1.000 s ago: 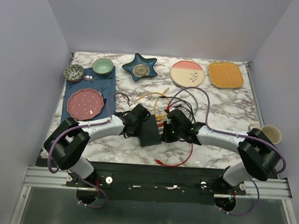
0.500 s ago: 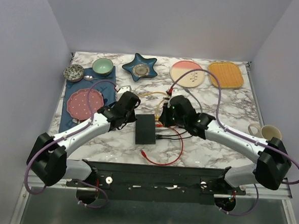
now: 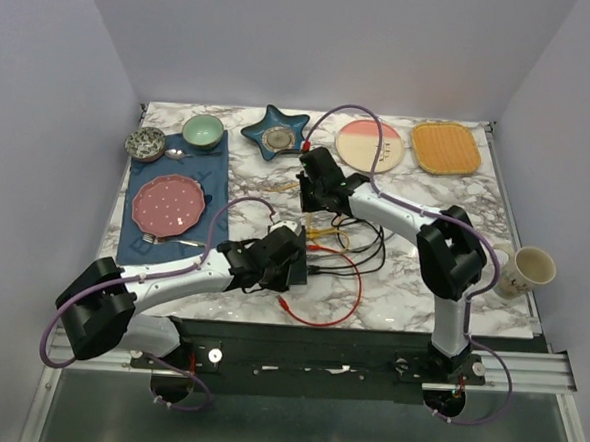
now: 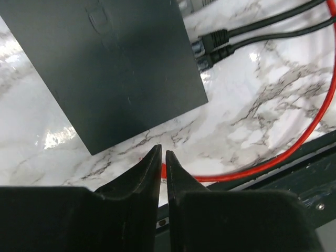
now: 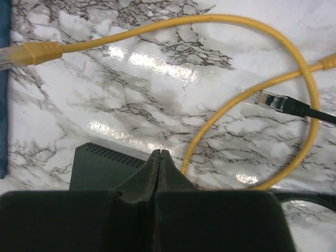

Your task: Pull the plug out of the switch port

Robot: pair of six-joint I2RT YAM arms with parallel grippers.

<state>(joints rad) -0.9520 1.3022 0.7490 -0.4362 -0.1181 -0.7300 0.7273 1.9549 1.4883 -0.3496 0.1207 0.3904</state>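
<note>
Left gripper point(image 4: 162, 157) pinched together, empty, over the flat matte-black switch's point(image 4: 110, 63) near corner; right gripper point(image 5: 159, 157) likewise closed, empty, beyond its far edge.

The left gripper point(image 4: 163, 157) fills the bottom of the view, its two dark fingers point(image 4: 148, 170) pressed almost together with only a thin slit between them and nothing held. Just beyond the tips lies the switch point(image 4: 113, 63), a flat black box resting on the marble table point(image 4: 252, 110), its near corner close to the fingertips. Two black cables point(image 4: 262, 29) plug into its right edge side by side. A red cable point(image 4: 294, 152) curves across the marble nearby.
</note>
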